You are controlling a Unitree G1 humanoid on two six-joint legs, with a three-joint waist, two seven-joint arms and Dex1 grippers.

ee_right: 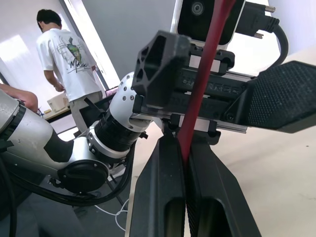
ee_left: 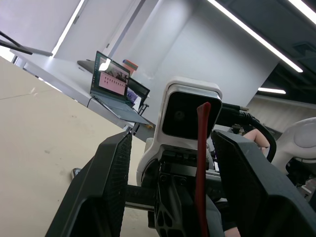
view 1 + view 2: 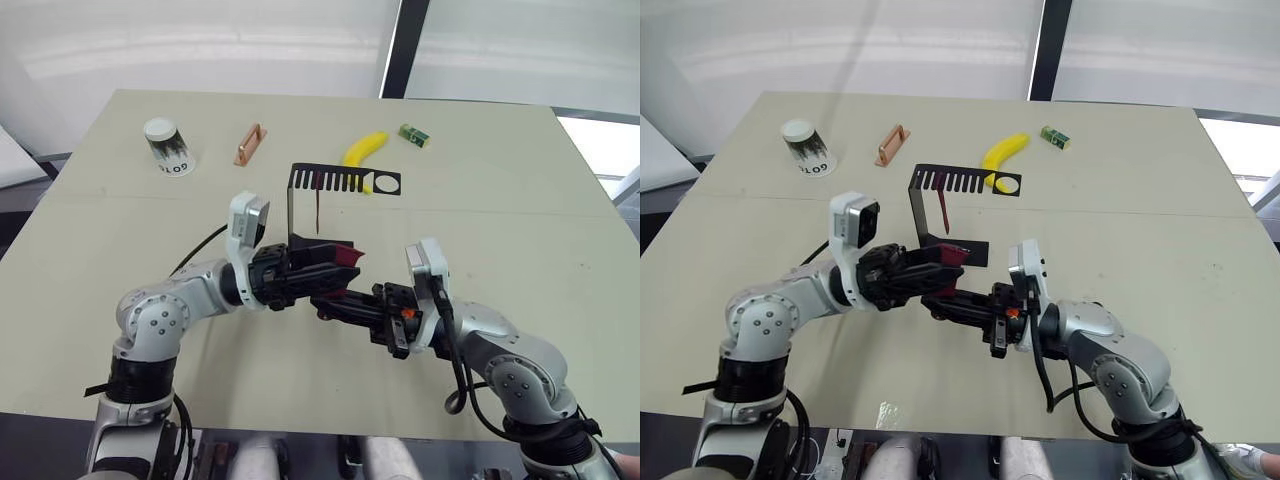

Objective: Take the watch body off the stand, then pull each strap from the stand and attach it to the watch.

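Pale table [image 3: 520,200], frosted window panels [image 3: 200,40]

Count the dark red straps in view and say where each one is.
2. One strap hangs from the comb slots of the stand. The other strap is pinched in the right gripper, between the two grippers. The watch body may be hidden between the grippers.

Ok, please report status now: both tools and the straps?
Right tool shut on one strap. Left tool open around it. Second strap hangs on stand. Nothing in the way.

Bare table [image 3: 520,215] lies right of the stand [image 3: 340,182]; both grippers crowd its foot.
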